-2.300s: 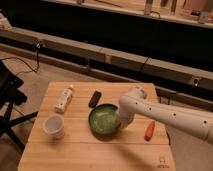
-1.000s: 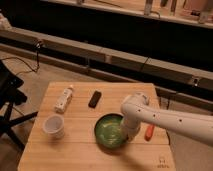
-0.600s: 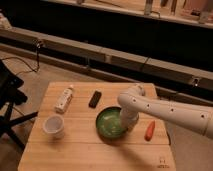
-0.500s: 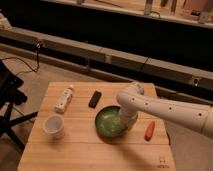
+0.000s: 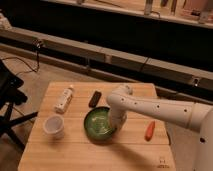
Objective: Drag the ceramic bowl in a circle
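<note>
We found the ceramic bowl (image 5: pixel 100 124) a little below the middle of the frame, sitting on the wooden table (image 5: pixel 80 155), its green inside showing pale swirl marks and its rim darker. The right part of the bowl was covered by the robot's white arm (image 5: pixel 160 111), which reached in from the right edge of the frame and bent down over the bowl. The gripper (image 5: pixel 116 125) was at the bowl's right side, at or just inside the rim, but it was mostly hidden by the wrist above it, and we could not tell how its fingers stood or whether they had hold of the bowl.

Left of the bowl and a little lower stood a small white cup (image 5: pixel 53 126), apart from it. Up and to the left lay a pale bottle (image 5: pixel 64 99) on its side, tilted, with its label too faint for us to read. Just above the bowl's upper edge lay a small dark oblong object (image 5: pixel 94 98); we could not make out what it was. To the right of the bowl, beyond the arm, lay an orange carrot (image 5: pixel 150 130), near the table's right edge. At the left edge of the frame a dark chair (image 5: pixel 9 107) was cut off.
</note>
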{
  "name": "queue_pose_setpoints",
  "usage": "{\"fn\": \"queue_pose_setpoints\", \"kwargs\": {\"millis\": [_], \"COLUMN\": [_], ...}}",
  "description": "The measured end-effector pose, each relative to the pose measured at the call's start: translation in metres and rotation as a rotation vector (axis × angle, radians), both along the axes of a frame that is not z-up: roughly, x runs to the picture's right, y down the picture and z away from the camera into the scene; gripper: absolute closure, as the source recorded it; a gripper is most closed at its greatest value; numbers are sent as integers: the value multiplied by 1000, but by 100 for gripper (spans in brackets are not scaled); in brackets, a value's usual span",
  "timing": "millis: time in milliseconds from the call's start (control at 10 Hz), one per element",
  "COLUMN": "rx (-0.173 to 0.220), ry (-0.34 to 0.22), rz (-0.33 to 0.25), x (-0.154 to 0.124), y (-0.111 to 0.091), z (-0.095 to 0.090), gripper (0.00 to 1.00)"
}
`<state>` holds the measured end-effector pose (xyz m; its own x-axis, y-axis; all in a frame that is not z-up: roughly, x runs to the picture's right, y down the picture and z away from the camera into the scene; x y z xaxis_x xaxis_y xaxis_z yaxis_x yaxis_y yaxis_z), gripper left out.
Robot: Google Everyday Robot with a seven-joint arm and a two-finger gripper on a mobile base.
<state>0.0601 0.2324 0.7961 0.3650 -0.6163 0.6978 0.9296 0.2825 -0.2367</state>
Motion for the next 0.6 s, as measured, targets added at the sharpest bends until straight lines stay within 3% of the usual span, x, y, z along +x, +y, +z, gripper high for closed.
{"fn": "queue_pose_setpoints", "kwargs": {"millis": [200,400,600], "rx": [-20,-32,-28], "ry": [22,82,162], "rz": [18,72,134], "x": [5,22,55], "y": [16,39,45], "z": [-12,-34,-47], "gripper": [74,52,33]}}
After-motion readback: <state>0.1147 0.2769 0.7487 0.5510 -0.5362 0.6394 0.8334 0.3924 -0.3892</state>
